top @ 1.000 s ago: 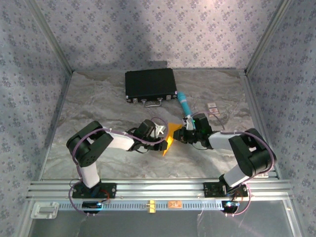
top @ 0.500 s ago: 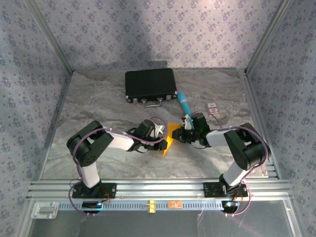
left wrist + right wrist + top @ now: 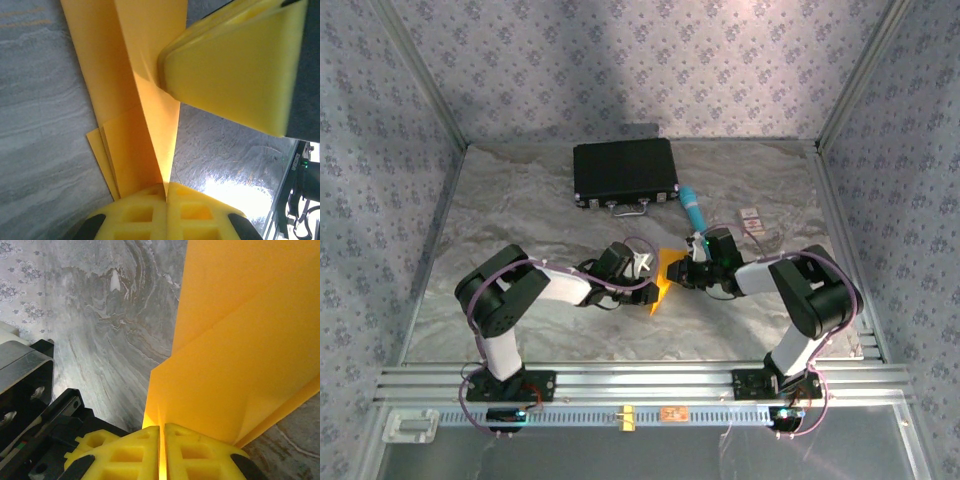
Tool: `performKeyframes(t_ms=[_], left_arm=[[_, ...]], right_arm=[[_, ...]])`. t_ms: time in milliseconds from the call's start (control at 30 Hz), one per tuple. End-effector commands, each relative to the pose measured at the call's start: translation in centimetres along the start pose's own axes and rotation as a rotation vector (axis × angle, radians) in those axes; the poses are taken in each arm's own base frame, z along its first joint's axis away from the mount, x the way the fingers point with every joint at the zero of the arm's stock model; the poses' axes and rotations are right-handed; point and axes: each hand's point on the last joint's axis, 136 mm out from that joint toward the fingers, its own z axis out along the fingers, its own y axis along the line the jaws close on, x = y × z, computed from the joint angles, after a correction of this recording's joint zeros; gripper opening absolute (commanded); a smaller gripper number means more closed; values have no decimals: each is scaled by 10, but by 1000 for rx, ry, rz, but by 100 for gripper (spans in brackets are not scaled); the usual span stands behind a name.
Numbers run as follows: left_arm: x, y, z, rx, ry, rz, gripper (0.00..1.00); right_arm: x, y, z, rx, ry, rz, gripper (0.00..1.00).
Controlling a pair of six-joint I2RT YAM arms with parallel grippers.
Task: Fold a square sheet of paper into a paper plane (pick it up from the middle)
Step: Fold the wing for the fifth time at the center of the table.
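Rail: an aluminium rail [image 3: 640, 378] crosses the bottom of the top view and carries both arm bases.
Left gripper: the left gripper [image 3: 645, 268] sits just left of frame centre. In the left wrist view [image 3: 166, 187] its yellow fingers are clenched on the lower edge of the paper, with no gap between them.
Right gripper: the right gripper [image 3: 683, 272] sits just right of centre and faces the left one. In the right wrist view [image 3: 161, 432] its yellow fingers are slightly open around the paper's bottom corner.
Sheet of paper: the orange-yellow sheet of paper [image 3: 663, 275] is at frame centre, between the two grippers. It is folded, with overlapping layers and a sharp crease [image 3: 130, 75] [image 3: 240, 340].
Table: the grey marbled table [image 3: 520, 220] lies under everything.
Teal tube: the teal tube [image 3: 693, 208] lies above and right of the paper, near the right gripper.
Card: a small white card [image 3: 751, 218] lies right of the tube.
Black case: the black case [image 3: 625, 172] lies flat at upper centre, near the back wall, with its handle facing the arms.
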Motion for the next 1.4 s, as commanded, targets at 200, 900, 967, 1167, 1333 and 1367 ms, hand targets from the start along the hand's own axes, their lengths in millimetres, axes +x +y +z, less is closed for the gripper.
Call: performKeyframes(t_ms=[200,900,967,1167,1333,1367], left_arm=[[27,40,1,-118,67,-82,0],[28,-8,-3,-18,132,10,15],[30,-5,-4,-30,128,2,14],[30,-12,-7,-5,131,12,14],[31,-16,-7,15,142,16,3],[33,-16,-6,22,153,15,2]], right_arm=[[0,-8,10,23,20,0,12],[14,-38,13,138,58,79,11],[16,-39,13,143,61,82,11],[18,-41,12,154,65,84,11],[21,-44,12,165,70,90,11],[21,-45,12,168,71,91,11]])
